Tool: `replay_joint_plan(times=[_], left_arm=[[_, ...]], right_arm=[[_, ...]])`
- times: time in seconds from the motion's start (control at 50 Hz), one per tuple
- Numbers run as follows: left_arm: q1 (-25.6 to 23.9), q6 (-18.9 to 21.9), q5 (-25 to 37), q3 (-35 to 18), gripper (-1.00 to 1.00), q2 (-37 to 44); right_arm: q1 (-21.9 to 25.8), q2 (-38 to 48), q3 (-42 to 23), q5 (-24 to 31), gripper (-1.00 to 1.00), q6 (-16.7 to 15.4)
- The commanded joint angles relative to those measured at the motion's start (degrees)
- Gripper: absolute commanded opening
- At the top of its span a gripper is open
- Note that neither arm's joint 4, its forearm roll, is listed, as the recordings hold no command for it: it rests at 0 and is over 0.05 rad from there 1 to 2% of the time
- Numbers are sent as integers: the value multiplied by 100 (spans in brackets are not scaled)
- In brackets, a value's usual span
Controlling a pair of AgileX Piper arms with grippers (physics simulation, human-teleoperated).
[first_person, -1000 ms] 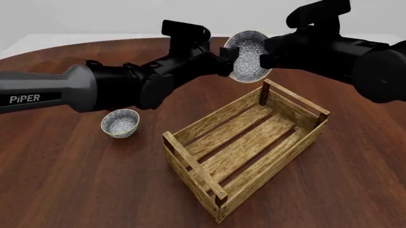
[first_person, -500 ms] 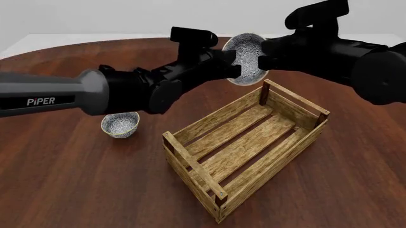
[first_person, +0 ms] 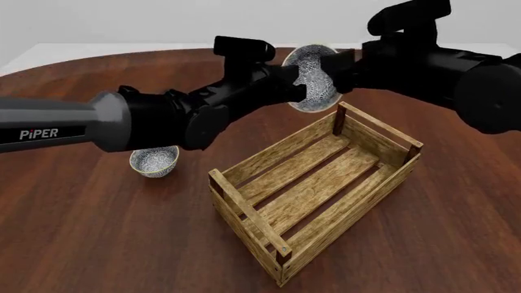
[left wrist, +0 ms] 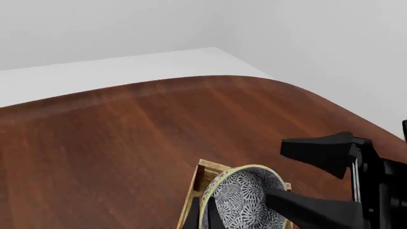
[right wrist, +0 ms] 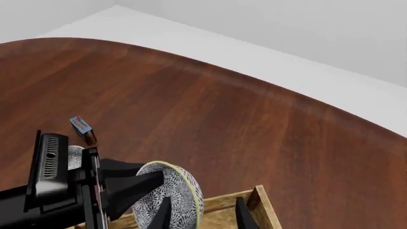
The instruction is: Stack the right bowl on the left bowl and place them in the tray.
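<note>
**Both tools meeting at one bowl above the tray's far end**

Overhead, I see the patterned bowl (first_person: 313, 78) held in the air, tipped on its side with its opening towards the camera, just above the far end of the tray (first_person: 318, 189). My right tool (first_person: 335, 64) comes in from the right with its fingers straddling the bowl's rim; the right wrist view shows the bowl (right wrist: 171, 195) between the two fingertips, and this tool is open. My left tool (first_person: 299, 84) reaches in from the left, and the left wrist view shows its fingers (left wrist: 318, 210) closed together on the rim, one inside the bowl (left wrist: 245, 200) and one outside. The second bowl (first_person: 154, 158) stands upright on the tabletop (first_person: 89, 226), left of the tray and partly hidden under my left arm. A small red-blue box (right wrist: 83, 129) lies on the tabletop, well apart.
</note>
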Motion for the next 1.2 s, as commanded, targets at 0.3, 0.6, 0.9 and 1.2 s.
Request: replay_joint_plan(times=[0.3,0.6,0.9,1.2], left_arm=[[278,351,248,-46,-100,-202],[696,504,489,-134,-100,-220],[1018,706,659,19,-100,-516],[1207,876,781,375,-100,-917]], right_arm=[[115,-508,125,148,100,36],[167,-867,195,271,100,144],[161,-900,206,269,100,165],[151,-802,178,248,100,176]])
